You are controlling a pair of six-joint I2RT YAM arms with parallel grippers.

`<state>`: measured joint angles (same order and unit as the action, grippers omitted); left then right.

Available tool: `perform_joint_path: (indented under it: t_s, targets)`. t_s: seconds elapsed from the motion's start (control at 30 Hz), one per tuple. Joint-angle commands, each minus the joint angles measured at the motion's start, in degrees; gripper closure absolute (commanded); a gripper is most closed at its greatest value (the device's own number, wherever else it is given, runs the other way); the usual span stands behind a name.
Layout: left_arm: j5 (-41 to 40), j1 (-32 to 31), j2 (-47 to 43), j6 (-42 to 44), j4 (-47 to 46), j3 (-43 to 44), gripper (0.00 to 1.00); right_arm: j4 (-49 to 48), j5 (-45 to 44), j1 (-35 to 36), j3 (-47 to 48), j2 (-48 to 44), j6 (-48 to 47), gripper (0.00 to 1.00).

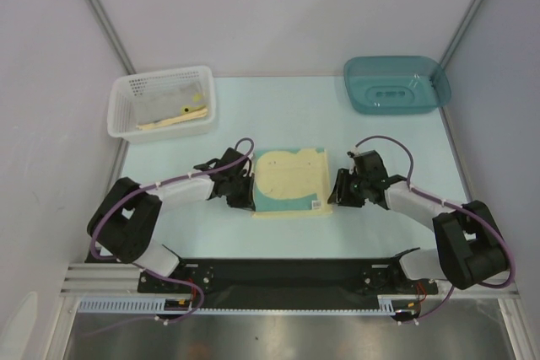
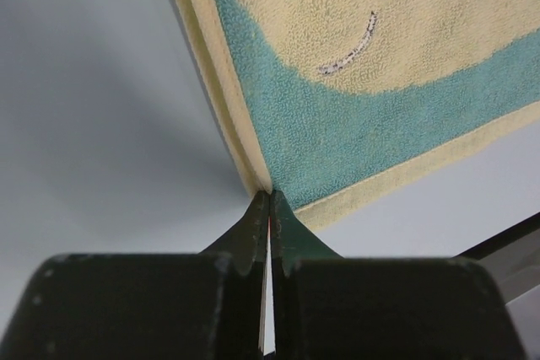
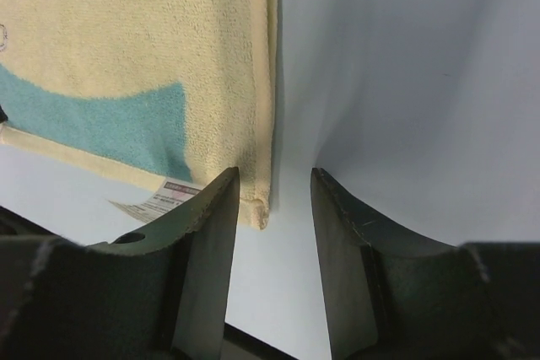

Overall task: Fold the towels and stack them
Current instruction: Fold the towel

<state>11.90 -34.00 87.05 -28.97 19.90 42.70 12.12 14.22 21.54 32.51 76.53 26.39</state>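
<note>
Two towels [image 1: 169, 110] lie in the white basket [image 1: 116, 115] at far left. The one I am working, a yellow-and-teal towel [image 1: 291, 181], lies flat mid-bench. My left hand [image 2: 268, 201] is pinched tight at its near-left corner. The risk is that the tips met just off the hem and would lift nothing. My right hand [image 3: 272, 176] stands half spread astride the near-right corner, where closing may catch only one layer. Overhead hides both contacts; the wrist views show them, plus the tag [image 3: 164, 197].
</note>
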Motion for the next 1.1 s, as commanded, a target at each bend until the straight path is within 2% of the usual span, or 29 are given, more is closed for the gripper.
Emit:
perform_joint_path:
  t_s: [0.0, 0.2, 0.3, 0.33, 0.37, 0.5, 0.57, 0.63, 0.7, 0.8, 0.93, 1.07]
  targets:
    - [-1.96, -0.37, -1.88, 0.85, 2.68, 1.07, 1.0, -1.57, -0.68, 0.52, -1.05, -0.07, 0.85, 0.54]
    - [-1.62, -0.37, -1.0, 1.11, 1.72, -0.16, 1.0, -1.4, -0.16, 0.52, -0.7, -0.07, 1.03, 0.56]
    - [-2.06, -0.37, -1.26, 1.02, 2.42, 0.19, 0.85, 0.79, -0.5, 0.17, 1.4, -0.33, 0.16, 0.56]
    - [-2.58, -0.37, -1.96, 1.46, 3.55, 1.24, 0.7, 1.5, -0.59, -0.09, 2.46, -0.42, -0.28, 0.55]
    - [-3.02, -0.37, -2.4, 1.98, 4.35, 2.03, 0.64, 2.46, 0.62, -0.7, 3.51, -0.42, -1.16, 0.55]
    - [-8.03, 0.42, -2.32, 7.16, 8.4, 9.14, 0.56, 4.31, 6.96, -4.48, 13.59, 2.99, -10.03, 0.5]
    - [-6.12, 1.91, -0.57, 12.69, 6.92, 12.75, 0.53, 6.5, 13.07, -6.33, 18.7, 6.24, -16.7, 0.48]
    - [-5.31, 3.93, 1.36, 17.34, 6.11, 16.51, 0.49, 8.0, 13.73, -7.38, 25.45, 11.24, -21.01, 0.47]
    - [-2.34, 5.51, 5.4, 19.56, 6.29, 20.04, 0.49, 10.29, 13.64, -8.18, 29.43, 14.51, -23.13, 0.46]
    - [3.71, 7.98, 11.98, 24.82, 6.73, 28.12, 0.54, 14.5, 16.01, -8.88, 38.04, 21.88, -28.83, 0.47]
    - [8.21, 10.09, 19.38, 33.17, 10.06, 38.05, 0.51, 21.61, 17.86, -8.97, 48.24, 31.38, -37.45, 0.49]
    - [6.12, 11.14, 24.21, 38.46, 13.14, 43.78, 0.51, 27.85, 17.07, -9.67, 55.89, 39.99, -42.56, 0.54]
